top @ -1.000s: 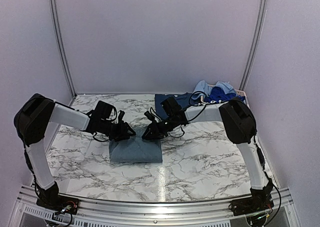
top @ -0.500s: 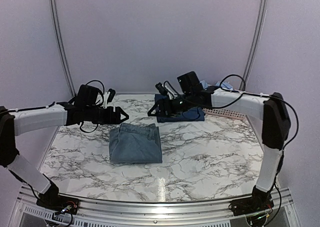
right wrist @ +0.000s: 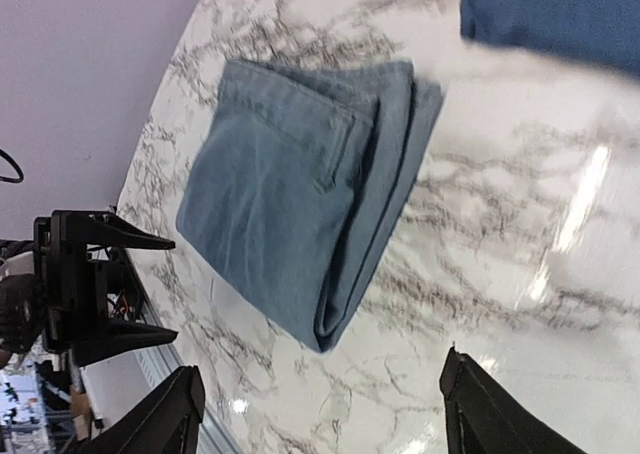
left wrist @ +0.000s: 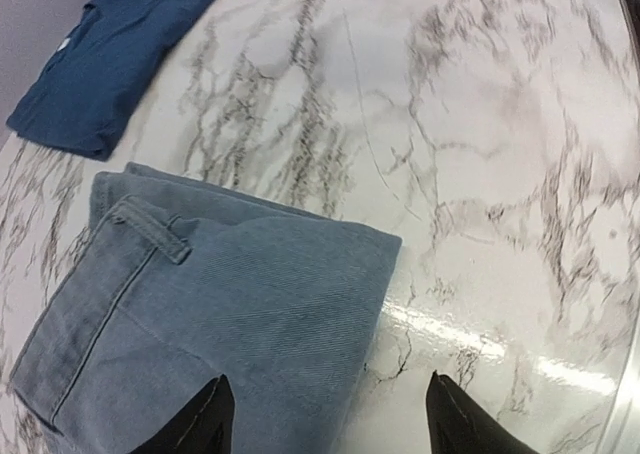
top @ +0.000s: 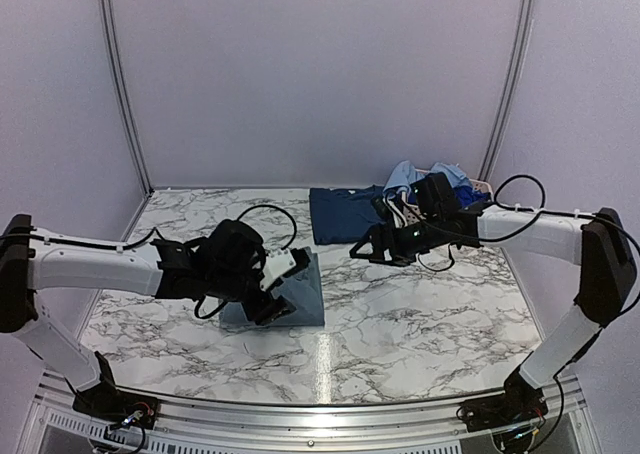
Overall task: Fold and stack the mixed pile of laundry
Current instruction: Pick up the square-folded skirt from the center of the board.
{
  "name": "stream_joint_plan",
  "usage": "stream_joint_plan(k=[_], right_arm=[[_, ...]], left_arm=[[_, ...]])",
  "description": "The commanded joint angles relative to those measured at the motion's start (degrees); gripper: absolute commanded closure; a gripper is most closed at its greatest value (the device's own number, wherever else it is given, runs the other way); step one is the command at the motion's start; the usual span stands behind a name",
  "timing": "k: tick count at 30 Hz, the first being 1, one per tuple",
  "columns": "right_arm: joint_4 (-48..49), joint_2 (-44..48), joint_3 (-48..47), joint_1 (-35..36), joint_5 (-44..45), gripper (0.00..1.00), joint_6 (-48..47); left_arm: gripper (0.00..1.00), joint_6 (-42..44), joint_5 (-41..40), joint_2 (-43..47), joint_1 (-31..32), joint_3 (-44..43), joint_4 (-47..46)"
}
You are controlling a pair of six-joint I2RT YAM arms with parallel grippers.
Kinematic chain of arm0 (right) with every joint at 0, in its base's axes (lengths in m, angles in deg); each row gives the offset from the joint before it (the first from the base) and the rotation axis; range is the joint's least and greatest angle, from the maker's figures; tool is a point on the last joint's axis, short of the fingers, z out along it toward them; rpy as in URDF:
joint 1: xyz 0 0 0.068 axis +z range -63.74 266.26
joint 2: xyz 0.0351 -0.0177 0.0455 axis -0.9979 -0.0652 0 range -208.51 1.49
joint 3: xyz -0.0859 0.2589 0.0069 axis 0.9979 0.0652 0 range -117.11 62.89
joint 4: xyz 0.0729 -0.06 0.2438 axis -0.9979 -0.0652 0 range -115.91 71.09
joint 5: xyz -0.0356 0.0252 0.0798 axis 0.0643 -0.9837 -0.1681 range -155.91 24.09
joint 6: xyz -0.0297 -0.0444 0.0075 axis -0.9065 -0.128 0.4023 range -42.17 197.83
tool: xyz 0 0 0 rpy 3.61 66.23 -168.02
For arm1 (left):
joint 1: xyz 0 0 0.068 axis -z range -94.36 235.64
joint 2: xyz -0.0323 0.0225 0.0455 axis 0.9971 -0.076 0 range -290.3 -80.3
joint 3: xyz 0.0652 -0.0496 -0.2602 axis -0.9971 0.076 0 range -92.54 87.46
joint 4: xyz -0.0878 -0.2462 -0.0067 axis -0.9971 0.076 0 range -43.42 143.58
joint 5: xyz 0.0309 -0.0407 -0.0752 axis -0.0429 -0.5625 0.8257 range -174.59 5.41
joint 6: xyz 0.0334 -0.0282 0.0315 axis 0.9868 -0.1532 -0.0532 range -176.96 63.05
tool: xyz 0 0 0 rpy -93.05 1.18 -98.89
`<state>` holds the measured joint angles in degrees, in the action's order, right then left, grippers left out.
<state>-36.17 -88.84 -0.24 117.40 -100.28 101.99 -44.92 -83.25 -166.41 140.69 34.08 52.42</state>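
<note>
A folded light-blue denim piece (top: 300, 292) lies on the marble table; it also shows in the left wrist view (left wrist: 220, 314) and the right wrist view (right wrist: 300, 204). A folded dark navy shirt (top: 345, 214) lies behind it, also seen in the left wrist view (left wrist: 110, 64) and the right wrist view (right wrist: 560, 14). The remaining laundry pile (top: 432, 182) sits at the back right. My left gripper (top: 272, 299) (left wrist: 325, 424) is open and empty, over the denim's near edge. My right gripper (top: 358, 251) (right wrist: 320, 414) is open and empty, above bare table right of the denim.
A pink basket (top: 482, 188) holds the pile in the back right corner, by the wall. The table's metal front rail (top: 320, 414) runs along the near edge. My left gripper (right wrist: 100, 284) shows in the right wrist view, beyond the denim.
Both grippers let go of the denim and rose. The left one now hovers over the denim's near edge. The right one has swung right, away from the navy shirt.
</note>
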Motion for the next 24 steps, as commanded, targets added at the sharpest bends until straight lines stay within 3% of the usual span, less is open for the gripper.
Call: stream_joint_plan(k=[1, 10, 14, 19, 24], right_arm=[[6.72, 1.2, 5.58, 0.29, -3.91, 0.24, 7.88], [10.29, -0.76, 11.01, 0.32, -5.13, 0.25, 12.79], [13.09, -2.8, 12.59, 0.48, -7.42, 0.23, 15.94], [22.04, -6.77, 13.84, 2.03, -9.52, 0.19, 23.35], [30.16, -13.91, 12.03, 4.7, -11.77, 0.15, 31.2]], left_arm=[[0.35, 10.07, -4.42, -6.21, 3.32, -0.3, -0.67], [0.43, 15.75, -8.32, -18.13, 5.6, -3.52, -4.93], [0.68, 15.03, -9.55, -19.16, 5.6, -3.83, -8.64], [1.0, 10.81, -5.0, -13.18, 5.51, -2.26, -11.29], [1.0, 7.07, -3.6, -8.99, 5.48, 0.06, -12.71]])
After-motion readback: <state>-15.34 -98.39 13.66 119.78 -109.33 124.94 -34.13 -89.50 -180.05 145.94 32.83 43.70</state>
